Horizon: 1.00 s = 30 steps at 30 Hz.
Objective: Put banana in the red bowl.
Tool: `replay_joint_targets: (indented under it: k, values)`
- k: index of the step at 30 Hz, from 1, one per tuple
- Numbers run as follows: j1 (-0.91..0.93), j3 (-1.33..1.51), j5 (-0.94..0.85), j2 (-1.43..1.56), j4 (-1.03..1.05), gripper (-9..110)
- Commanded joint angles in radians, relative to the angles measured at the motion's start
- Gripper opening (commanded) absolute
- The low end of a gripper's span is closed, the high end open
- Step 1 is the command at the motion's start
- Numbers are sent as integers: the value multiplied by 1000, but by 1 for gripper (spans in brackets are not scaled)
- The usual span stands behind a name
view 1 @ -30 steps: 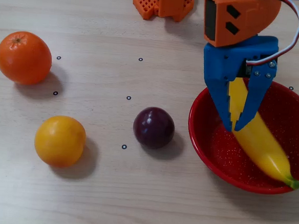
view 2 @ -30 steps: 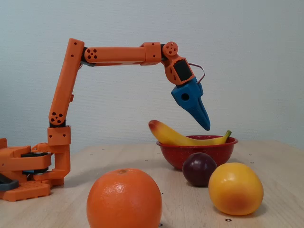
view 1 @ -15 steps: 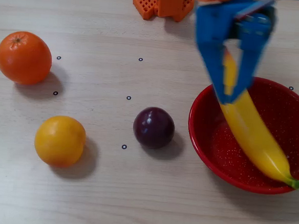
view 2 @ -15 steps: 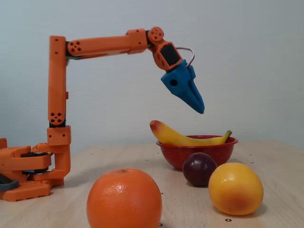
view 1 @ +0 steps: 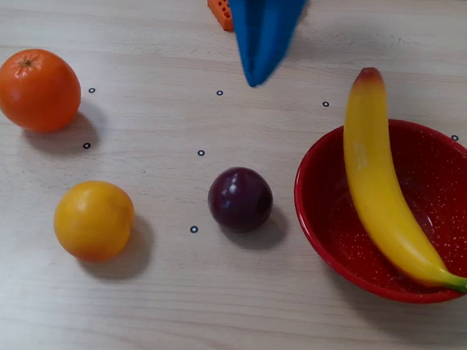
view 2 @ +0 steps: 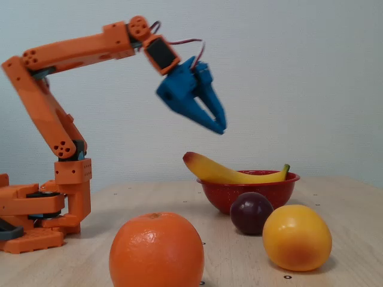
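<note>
The yellow banana [view 1: 384, 201] lies slantwise in the red bowl [view 1: 449, 190] at the right of the overhead view. Its reddish end pokes out over the far rim and its green stem rests at the near right rim. The fixed view shows the banana [view 2: 233, 174] resting across the bowl [view 2: 251, 191], blunt end overhanging to the left. My blue gripper [view 1: 255, 79] is up in the air, well left of the bowl, near the table's far edge. In the fixed view the gripper [view 2: 219, 127] hangs high above the banana's blunt end, fingers together and holding nothing.
A dark purple plum [view 1: 241, 199] sits just left of the bowl. A yellow-orange fruit [view 1: 94, 220] and an orange [view 1: 37, 89] lie further left. The arm's orange base [view 2: 36, 215] stands at the table's far edge.
The gripper let go of the banana, rose and swung left away from the bowl, and its fingers closed. The banana stayed in the bowl.
</note>
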Motion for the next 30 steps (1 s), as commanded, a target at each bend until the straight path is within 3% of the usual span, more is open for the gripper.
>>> replay_joint_targets:
  k: [1, 19, 30]
  values:
    - [38, 41, 34, 164, -63, 0]
    - [71, 663, 261, 841, -52, 0]
    - [18, 910, 390, 1086, 60, 0]
